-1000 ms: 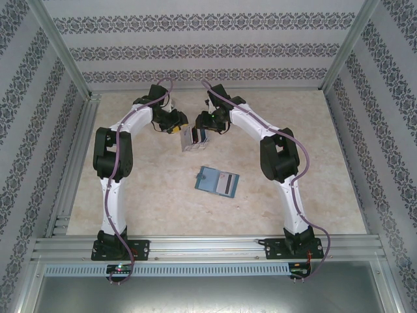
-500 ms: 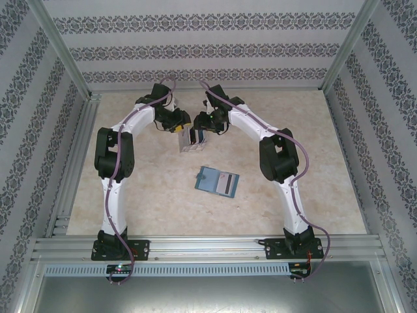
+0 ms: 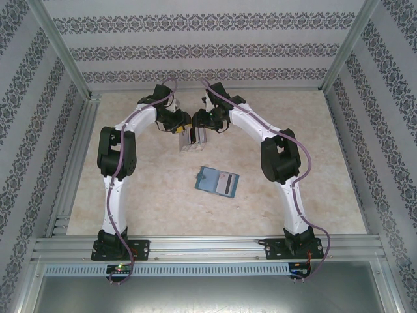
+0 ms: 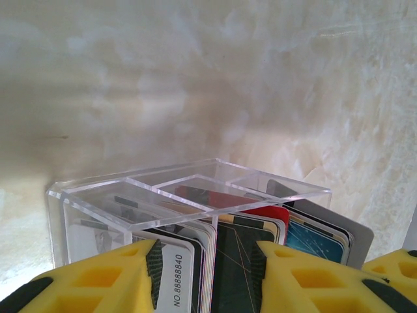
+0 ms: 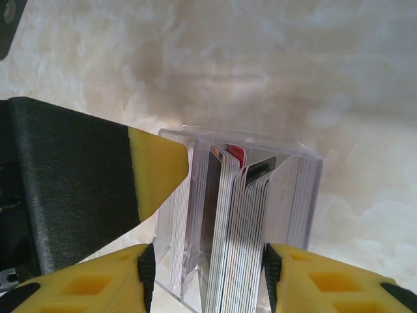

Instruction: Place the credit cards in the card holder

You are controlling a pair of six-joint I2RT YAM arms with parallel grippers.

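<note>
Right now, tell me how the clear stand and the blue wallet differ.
The stand is see-through plastic; the wallet is solid teal. The stand is upright; the wallet lies open and flat. The stand is packed with cards; the wallet shows one pale striped card. Both rest on the table.

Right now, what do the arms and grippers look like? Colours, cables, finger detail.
Both the left arm and right arm have white links and black joint housings. A mauve cable loops along each. The left gripper and right gripper carry yellow fingers with recessed pockets and black inner pads.
</note>
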